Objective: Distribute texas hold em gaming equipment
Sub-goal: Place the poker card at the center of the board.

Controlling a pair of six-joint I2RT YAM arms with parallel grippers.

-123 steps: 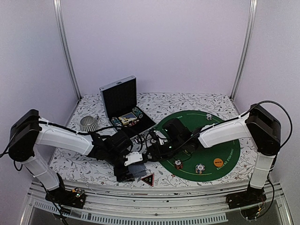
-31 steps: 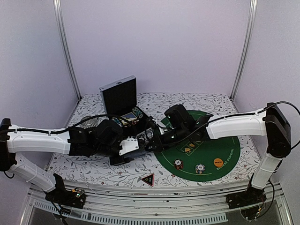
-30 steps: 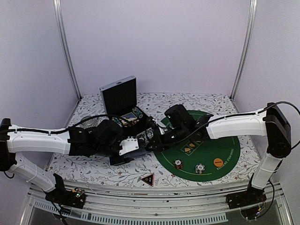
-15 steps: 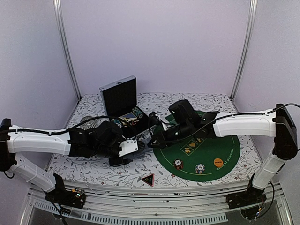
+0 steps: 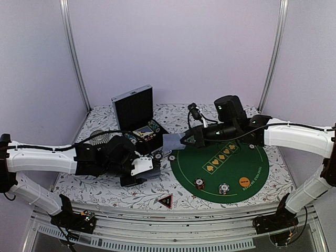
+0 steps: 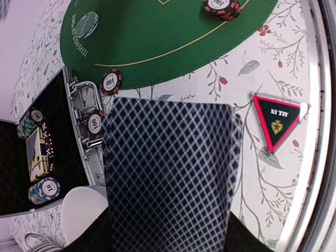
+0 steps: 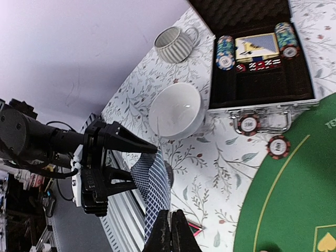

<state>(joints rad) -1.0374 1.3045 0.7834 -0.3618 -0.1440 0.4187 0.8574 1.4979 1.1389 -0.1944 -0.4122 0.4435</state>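
1. We are seeing little of the left gripper (image 5: 144,170) from its own wrist. Its fingers are running off the bottom edge, clamping the deck of cards (image 6: 168,173), which is blocking the table between them.
2. The right gripper (image 7: 170,231) is pinching a single card (image 7: 153,191) between closed fingertips, above the table — only its patterned back is showing.
3. Past the deck, the triangle (image 6: 275,118) is lying to one side of the left fingers. The poker chips (image 6: 111,81), open case (image 6: 65,163) and white bowl (image 6: 84,215) are sitting to the other.
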